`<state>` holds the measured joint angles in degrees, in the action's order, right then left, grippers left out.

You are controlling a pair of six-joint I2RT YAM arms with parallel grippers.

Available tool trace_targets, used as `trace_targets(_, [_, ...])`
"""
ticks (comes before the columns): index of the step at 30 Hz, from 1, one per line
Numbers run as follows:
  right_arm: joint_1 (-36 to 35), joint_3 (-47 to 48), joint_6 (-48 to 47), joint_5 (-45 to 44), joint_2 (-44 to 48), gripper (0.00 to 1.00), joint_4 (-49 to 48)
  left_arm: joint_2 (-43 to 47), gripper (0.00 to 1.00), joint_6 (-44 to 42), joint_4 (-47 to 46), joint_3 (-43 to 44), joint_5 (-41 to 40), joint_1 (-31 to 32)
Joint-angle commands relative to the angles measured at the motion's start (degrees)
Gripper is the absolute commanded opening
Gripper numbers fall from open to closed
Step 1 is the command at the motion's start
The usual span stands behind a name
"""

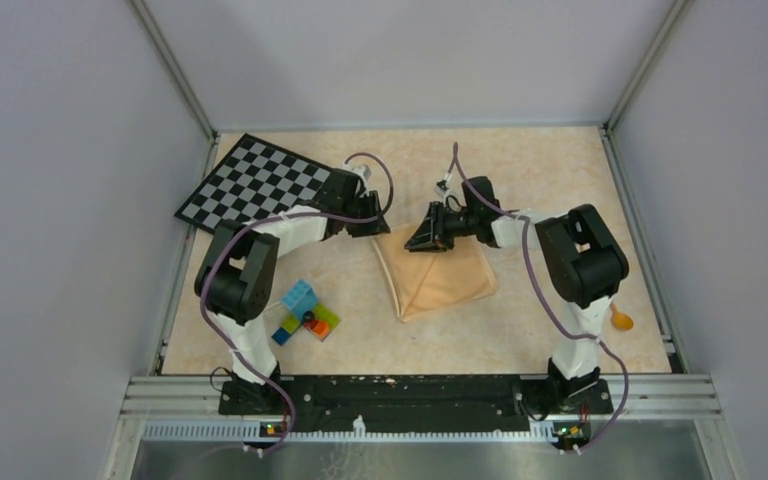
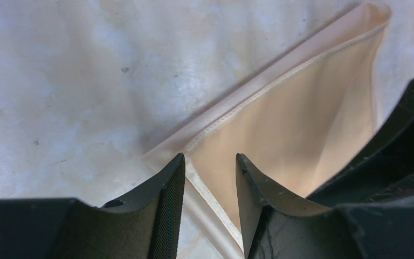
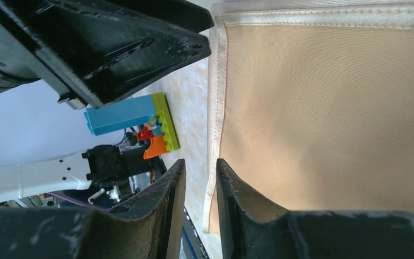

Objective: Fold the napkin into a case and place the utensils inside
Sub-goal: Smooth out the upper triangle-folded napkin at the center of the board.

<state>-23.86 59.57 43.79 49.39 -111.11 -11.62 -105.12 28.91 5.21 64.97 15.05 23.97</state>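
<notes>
The peach-orange napkin (image 1: pixel 445 280) lies folded in the middle of the table, its far corner between the two arms. My left gripper (image 1: pixel 372 228) is down at that corner's left side. In the left wrist view its jaws (image 2: pixel 210 162) stand open, astride the napkin's (image 2: pixel 291 129) stitched hem. My right gripper (image 1: pixel 422 238) sits low over the far edge. Its jaws (image 3: pixel 200 164) are a narrow gap apart, open, with the napkin's (image 3: pixel 329 118) side hem just at the right fingertip (image 3: pixel 232 186). One orange-yellow utensil (image 1: pixel 621 319) shows partly behind the right arm.
A black-and-white checkerboard (image 1: pixel 255 180) lies at the far left. A cluster of coloured toy bricks (image 1: pixel 305 312) sits near the left arm's base, also seen from the right wrist (image 3: pixel 140 121). Grey walls and metal rails close in the table on three sides.
</notes>
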Motion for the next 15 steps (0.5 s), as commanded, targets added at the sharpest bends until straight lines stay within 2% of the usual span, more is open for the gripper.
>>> trace_targets(1, [-0.24, -0.58, -0.28, 0.62, -0.32, 0.27, -3.17, -1.89, 0.45, -1.48, 1.26, 1.99, -2.41, -0.58])
trace_targets(9, [-0.24, -0.90, -0.40, 0.59, -0.16, 0.26, -3.22, -4.51, 0.43, -1.35, 1.68, 3.30, -1.94, -0.68])
trace_targets(15, [-0.22, -0.89, -0.20, 0.85, -0.35, 0.25, -3.55, -5.58, 0.31, -1.00, 1.06, 3.81, -0.80, -0.68])
